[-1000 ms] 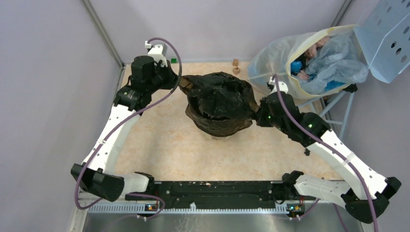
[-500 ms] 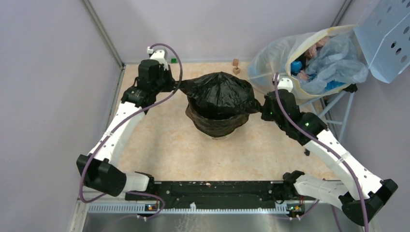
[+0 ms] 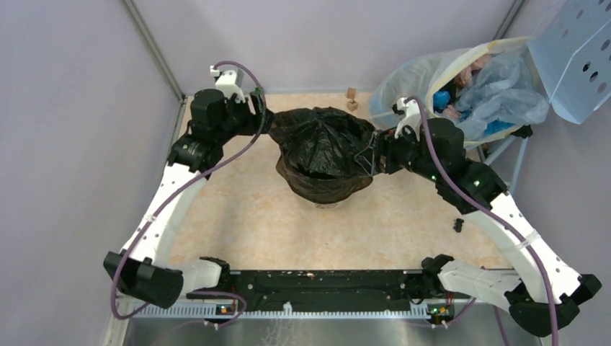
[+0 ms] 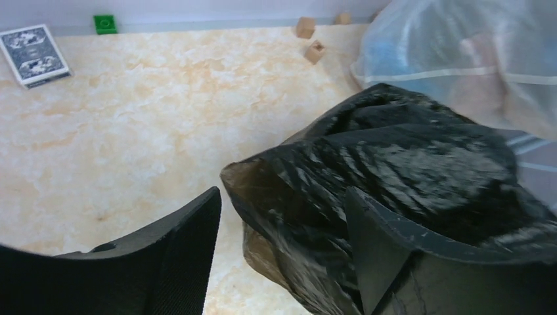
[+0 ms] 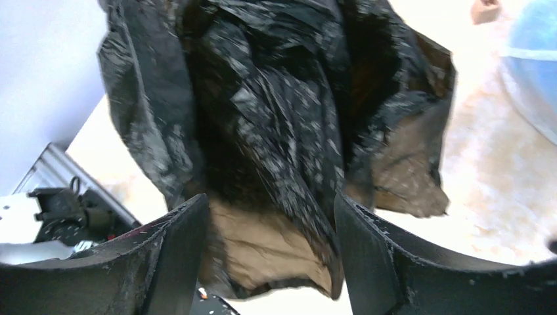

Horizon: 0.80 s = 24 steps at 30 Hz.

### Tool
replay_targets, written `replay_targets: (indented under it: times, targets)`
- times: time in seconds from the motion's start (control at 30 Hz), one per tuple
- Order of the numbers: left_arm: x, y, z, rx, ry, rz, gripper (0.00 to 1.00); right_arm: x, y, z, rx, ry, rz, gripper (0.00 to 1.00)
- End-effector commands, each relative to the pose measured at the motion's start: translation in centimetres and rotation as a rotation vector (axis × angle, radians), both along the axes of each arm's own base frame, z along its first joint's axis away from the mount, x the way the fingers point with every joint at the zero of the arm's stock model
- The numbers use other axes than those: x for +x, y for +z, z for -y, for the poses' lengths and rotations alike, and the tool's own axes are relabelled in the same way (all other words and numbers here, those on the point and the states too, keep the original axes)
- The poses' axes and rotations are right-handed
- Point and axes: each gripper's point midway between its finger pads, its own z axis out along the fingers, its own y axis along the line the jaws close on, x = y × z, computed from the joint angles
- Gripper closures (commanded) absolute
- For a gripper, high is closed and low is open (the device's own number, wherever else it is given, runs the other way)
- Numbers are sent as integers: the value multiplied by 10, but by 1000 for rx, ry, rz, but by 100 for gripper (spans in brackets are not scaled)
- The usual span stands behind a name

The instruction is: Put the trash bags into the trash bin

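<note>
Marbled desk [image 3: 238, 216] carries the trash bin [image 3: 320, 189] mid-way toward its far edge, and your left fingers [image 4: 177, 249] and right fingers [image 5: 171, 256] stand spread, gripping nothing, flanking the trash bags [image 3: 324, 140], seemingly so the film can sag into the bin's mouth.

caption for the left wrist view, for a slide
Left gripper open at the edge of the glossy black trash bag

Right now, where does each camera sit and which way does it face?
Top external: above, behind the bases, looking down on the left gripper, right gripper and the trash bag between them.
Left wrist: faces the far wall past the bag; its open fingers show.
Right wrist: faces the left wall across the bag; its open fingers show.
Shared: all three see the bag.
</note>
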Motion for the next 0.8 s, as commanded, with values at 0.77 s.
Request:
replay_targets:
  times: [0.77]
  targets:
    - [-78,9,0,-84,-72,-169,17,-78,-27,-110,-102,526,-126,22]
